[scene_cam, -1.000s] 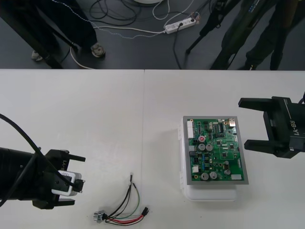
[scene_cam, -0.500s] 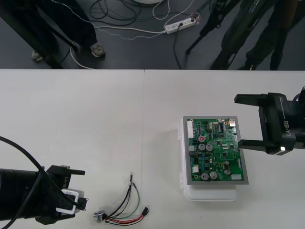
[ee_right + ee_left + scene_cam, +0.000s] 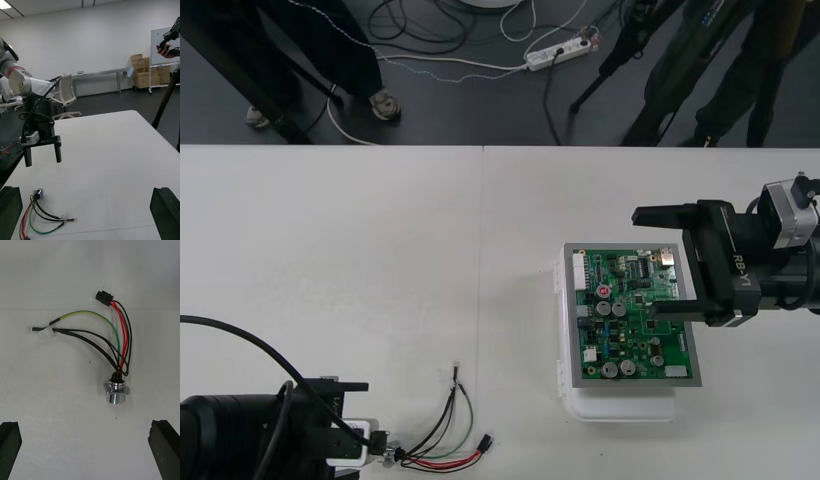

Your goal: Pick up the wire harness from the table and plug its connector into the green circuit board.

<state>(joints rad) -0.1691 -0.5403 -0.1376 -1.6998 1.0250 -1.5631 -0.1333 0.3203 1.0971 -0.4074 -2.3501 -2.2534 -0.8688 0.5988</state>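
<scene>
The left hand (image 3: 365, 435) has come down toward the near edge of the bench (image 3: 380, 250) and closer to the wire harness (image 3: 442, 435). The right hand (image 3: 643, 262) has slid in from its side and now hangs over the green circuit board (image 3: 620, 335). The harness itself has not shifted.

The left hand's two black fingers (image 3: 9, 444) stand far apart and grip nothing. In the left wrist view the round metal socket (image 3: 117, 393) lies flat on the bench ahead of the gap between them, touched by neither. From the socket the wires fan out. The red and black ones curve to the small black plug (image 3: 104, 297), which rests on the bench away from the hand. A green wire and further black ones run off to loose ends.

From the front, the harness lies near the bench's front edge, well apart from the board and to the robot's left of it. Its socket end is just beside the left hand, and its plug points toward the board.

The right hand is spread wide and empty. One finger lies along the board's far edge and the other over the board's right part. The board sits on its white base (image 3: 620, 405) with nothing plugged in by the harness.
</scene>
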